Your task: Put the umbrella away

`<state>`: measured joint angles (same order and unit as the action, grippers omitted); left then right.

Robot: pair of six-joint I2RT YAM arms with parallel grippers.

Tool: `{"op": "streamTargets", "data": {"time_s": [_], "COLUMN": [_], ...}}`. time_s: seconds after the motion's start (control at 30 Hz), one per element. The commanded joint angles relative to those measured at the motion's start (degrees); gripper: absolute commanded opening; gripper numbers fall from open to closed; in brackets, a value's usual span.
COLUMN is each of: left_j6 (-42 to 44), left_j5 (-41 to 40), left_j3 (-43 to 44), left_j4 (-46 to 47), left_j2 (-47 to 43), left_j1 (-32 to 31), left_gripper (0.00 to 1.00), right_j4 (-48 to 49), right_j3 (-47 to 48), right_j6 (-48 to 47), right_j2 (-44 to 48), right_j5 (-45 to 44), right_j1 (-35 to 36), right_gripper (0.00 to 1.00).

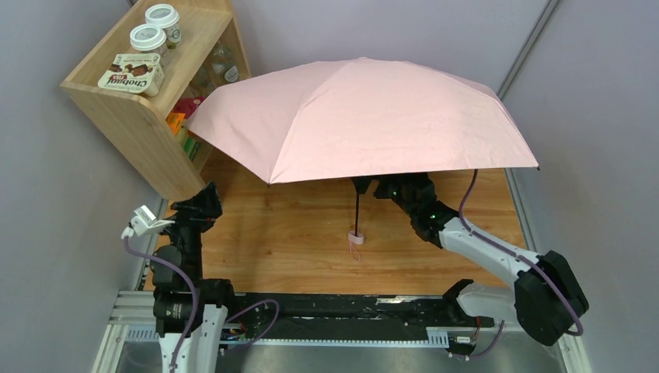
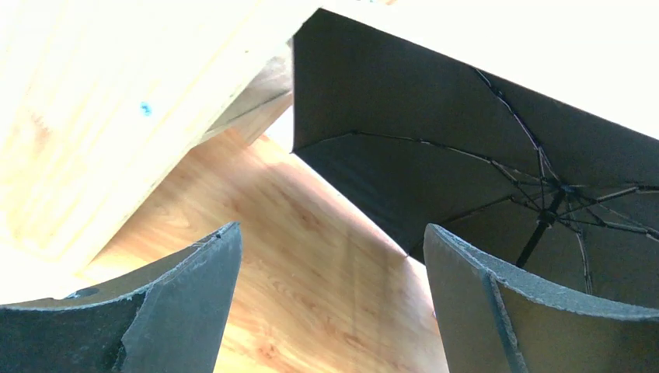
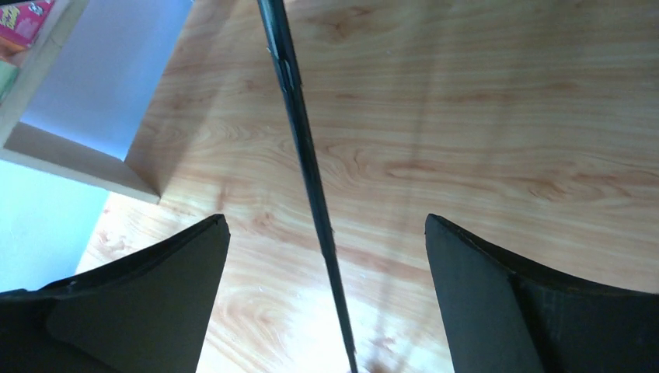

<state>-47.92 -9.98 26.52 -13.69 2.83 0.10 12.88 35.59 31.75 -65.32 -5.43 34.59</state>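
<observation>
The left arm (image 1: 183, 241) stands folded close above its base at the near left, forearm raised; the left gripper (image 1: 205, 196) points up and away, jaws spread wide in its wrist view; the right arm (image 1: 486, 247) reaches forward and inward from its base, elbow bulging at the far right; the right gripper (image 1: 364, 185) stretches toward the middle, jaws likewise wide apart.

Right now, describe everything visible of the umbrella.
The umbrella is fully open: pale pink fabric canopy, dark underneath with thin black ribs. Its thin black shaft ends in a small pink handle with a wrist loop. It covers the far side of the table, beside the wooden shelf. The shaft runs between the open fingers of the right pincer, touching neither.
</observation>
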Motion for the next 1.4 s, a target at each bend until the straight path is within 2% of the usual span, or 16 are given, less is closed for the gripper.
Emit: {"op": "streamTargets", "data": {"time_s": [0.0, 0.03, 0.13, 0.2, 0.3, 0.37, 0.47, 0.53, 0.63, 0.7, 0.83, 0.93, 1.03, 1.17, 1.27, 1.37], "left_j6": [-1.56, -1.91, -3.06, -1.74, -1.02, -2.51, 1.75, 5.53, 9.07, 11.62, 12.06, 9.53, 5.22, -1.63, -5.07, -13.39], "left_j5": [-3.92, -3.74, -6.54, -6.47, -6.19, -5.84, 0.89, 6.69, 11.19, 15.06, 17.88, 27.6, 39.72, 52.22, 56.38, 59.45], "left_j3": [6.25, 8.26, 15.56, 19.96, 25.4, 28.47, 31.3, 32.89, 35.69, 36.32, 35.09, 30.63, 24.82, 16.73, 16.11, 13.13], "left_j4": [-20.73, -22.59, -36.87, -41.13, -45.0, -46.84, -43.97, -40.02, -36.5, -34.48, -34.56, -31.58, -24.03, -8.13, 0.38, 10.15], "left_j2": [-2.29, -4.3, -3.63, -3.97, -4.41, -4.59, -4.68, -4.94, -4.33, -4.32, -3.71, -0.55, 2.7, 7.18, 11.31, 13.42], "left_j1": [0.43, 0.43, 0.43, 0.43, 0.43, 0.43, 0.43, 0.43, 0.43, 0.43, 0.43, 0.25, 0.34, 0.43, 0.34, 0.34], "left_gripper": [0.93, 0.93, 0.93, 1.0, 1.0, 1.0, 0.97, 0.95, 0.94, 0.92, 0.91, 0.87, 0.78, 0.75, 0.74, 0.74], "right_j4": [8.2, 10.12, 12.69, 13.56, 17.78, 18.49, 18.24, 17.09, 15.86, 15.5, 14.02, 14.36, 10.51, 7.07, 5.22, 6.53], "right_j3": [5.01, 5.1, 6.33, 7.21, 7.91, 9.57, 12.91, 14.85, 15.56, 14.68, 13.45, 12.31, 14.41, 18.18, 20.65, 20.66], "right_j6": [2.27, 2.18, 3.49, 3.67, 1.83, 1.48, -0.89, -1.77, -2.57, -2.39, -0.64, 1.56, 2.7, 3.06, 3.41, 4.28], "right_j2": [-5.86, -7.26, -11.22, -13.42, -16.93, -19.05, -22.12, -23.27, -22.66, -21.26, -16.7, -11.08, -5.1, -0.61, 0.98, 2.04], "right_j5": [-4.4, -4.59, -7.21, -9.68, -9.25, -9.16, -6.96, -7.05, -6.96, -6.26, -1.61, 6.45, 10.96, 15.18, 16.41, 16.86], "right_j1": [2.32, 2.59, 2.85, 2.94, 3.11, 3.2, 3.2, 3.2, 3.12, 3.2, 3.12, 3.12, 3.12, 3.03, 2.94, 2.85], "right_gripper": [1.0, 1.0, 1.0, 0.92, 0.76, 0.7, 0.47, 0.39, 0.07, 0.0, 0.0, 0.0, 0.0, 0.0, 0.0, 0.0]}}
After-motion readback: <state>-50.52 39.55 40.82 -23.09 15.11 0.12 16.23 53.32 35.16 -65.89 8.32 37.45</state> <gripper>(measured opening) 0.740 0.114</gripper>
